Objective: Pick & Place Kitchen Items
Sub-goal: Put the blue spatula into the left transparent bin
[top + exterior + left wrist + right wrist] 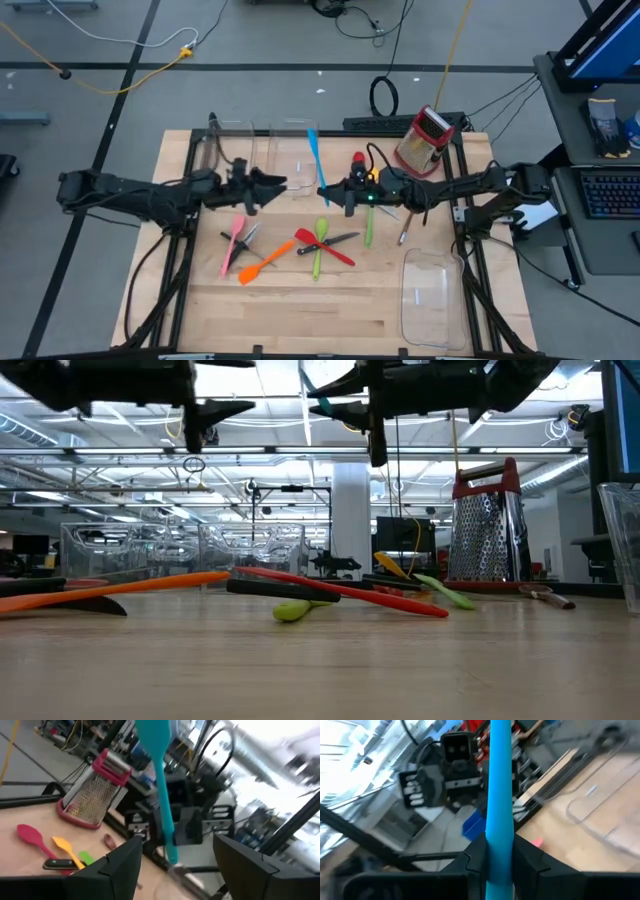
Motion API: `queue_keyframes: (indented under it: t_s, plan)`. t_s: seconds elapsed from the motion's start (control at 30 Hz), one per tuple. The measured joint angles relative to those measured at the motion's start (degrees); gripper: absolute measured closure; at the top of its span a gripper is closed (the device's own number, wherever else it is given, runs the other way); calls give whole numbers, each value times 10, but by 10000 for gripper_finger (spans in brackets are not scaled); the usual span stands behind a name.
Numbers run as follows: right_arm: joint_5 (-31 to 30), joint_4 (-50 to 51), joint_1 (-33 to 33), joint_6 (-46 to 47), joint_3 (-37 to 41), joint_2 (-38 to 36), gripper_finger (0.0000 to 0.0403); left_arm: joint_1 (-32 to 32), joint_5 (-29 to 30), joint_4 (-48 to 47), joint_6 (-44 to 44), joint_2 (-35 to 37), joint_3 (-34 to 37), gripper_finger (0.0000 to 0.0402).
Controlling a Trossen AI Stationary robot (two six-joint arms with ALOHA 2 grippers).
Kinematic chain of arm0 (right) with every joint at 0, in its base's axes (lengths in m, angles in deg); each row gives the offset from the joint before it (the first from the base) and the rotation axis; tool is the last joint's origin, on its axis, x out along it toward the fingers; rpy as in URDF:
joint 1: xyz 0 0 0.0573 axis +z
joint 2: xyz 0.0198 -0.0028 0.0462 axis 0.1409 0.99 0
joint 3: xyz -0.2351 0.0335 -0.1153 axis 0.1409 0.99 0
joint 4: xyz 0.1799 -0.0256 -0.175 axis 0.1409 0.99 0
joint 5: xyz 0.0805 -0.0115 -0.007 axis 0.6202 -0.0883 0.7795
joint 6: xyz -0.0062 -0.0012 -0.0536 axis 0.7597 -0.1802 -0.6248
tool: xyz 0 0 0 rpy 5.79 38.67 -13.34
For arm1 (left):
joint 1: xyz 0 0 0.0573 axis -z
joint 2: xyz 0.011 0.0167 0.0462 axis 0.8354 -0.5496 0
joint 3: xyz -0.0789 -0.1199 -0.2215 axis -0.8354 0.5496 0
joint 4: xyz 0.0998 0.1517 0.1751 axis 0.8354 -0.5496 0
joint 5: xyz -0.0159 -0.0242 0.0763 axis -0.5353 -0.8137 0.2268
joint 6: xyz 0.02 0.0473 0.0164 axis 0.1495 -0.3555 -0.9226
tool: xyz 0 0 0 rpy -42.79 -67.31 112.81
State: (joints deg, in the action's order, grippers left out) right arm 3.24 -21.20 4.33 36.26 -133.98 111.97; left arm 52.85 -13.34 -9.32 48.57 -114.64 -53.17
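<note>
So the right end effector [326, 190] is clamped on the blue spatula [314, 152] above the worktop [300, 300], while the left end effector [278, 183] sits spread apart right beside it.

Your pale, wood-grained worktop [300, 310] carries a bright scatter: a pink spatula [232, 243], an orange spatula [262, 265], a red spatula [322, 246] and a lime-green spoon [320, 250] crossing near its middle, beside a black-handled steel knife [340, 239]. Toward its far edge you see a second green utensil [368, 226] and a red one [359, 159]. At the far right corner stands the red-and-silver box grater [424, 140]. The clear plastic bins [432, 295] show only faint outlines. Your black right claw [499, 862] grips a sky-blue spatula [315, 158]; the left claw [278, 184] is equally black.
</note>
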Motion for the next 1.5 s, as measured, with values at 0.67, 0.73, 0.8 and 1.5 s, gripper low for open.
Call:
queue_keyframes:
  t_s: [0.67,0.73,0.8,1.5]
  plan:
    - [-116,48,46,-78,0,0,355,0,6,-130,-41,-217,-228,151]
    - [-126,48,51,-85,0,0,355,-1,7,-128,-40,-232,-237,151]
    - [-126,48,55,-86,0,0,355,-3,7,-128,-39,-244,-240,151]
    - [-132,88,61,-92,0,0,355,-22,-14,-120,37,-257,-241,378]
